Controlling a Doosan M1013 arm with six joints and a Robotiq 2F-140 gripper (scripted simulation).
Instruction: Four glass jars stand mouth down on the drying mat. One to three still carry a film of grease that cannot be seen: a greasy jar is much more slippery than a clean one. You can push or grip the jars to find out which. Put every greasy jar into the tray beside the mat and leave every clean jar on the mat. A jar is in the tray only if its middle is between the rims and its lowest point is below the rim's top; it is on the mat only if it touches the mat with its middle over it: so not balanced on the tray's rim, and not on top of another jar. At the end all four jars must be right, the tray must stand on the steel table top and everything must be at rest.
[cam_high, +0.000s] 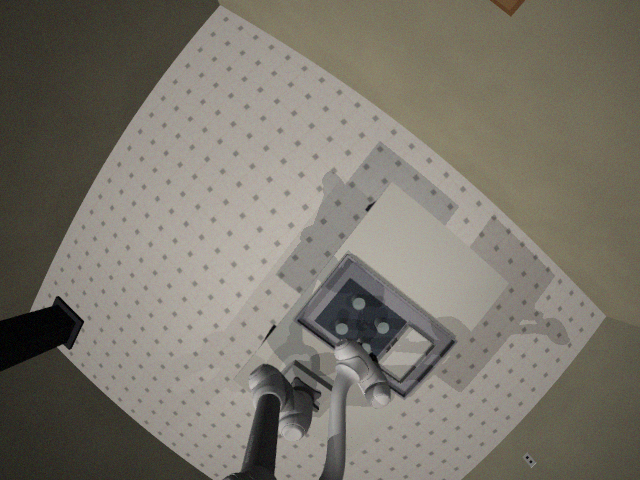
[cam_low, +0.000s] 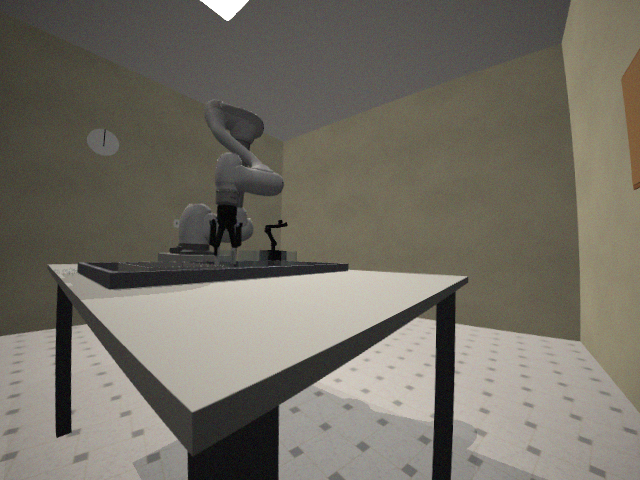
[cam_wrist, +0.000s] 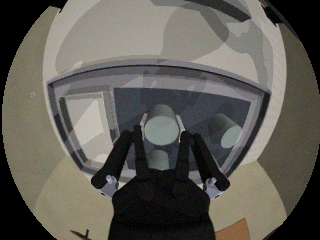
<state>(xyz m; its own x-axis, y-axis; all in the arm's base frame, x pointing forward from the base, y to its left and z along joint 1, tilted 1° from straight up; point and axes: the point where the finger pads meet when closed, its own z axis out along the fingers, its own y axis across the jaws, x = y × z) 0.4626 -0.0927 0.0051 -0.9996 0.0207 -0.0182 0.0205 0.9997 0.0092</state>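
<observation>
- Black two-finger gripper (cam_wrist: 160, 122): clenched on a pale, round glass jar (cam_wrist: 160, 130) standing mouth down on the dark drying mat (cam_wrist: 200, 103).
- Second glass jar (cam_wrist: 230, 135): near it, apart.
- Grey rimmed tray (cam_wrist: 86, 112): beside the mat on the white table (cam_low: 289, 304).

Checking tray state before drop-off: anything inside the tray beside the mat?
No jar shows in the tray; its pale floor shows. The arm covers its near corner. The tool grips a jar over the mat.

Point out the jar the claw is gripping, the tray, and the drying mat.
gripped jar (cam_wrist: 160, 130): wrist view, on its pale upturned base between the fingers.
tray (cam_high: 398, 386): top view, on its rim at the corner nearest the arm.
drying mat (cam_high: 338, 297): top view, on dark surface between jars.
</observation>
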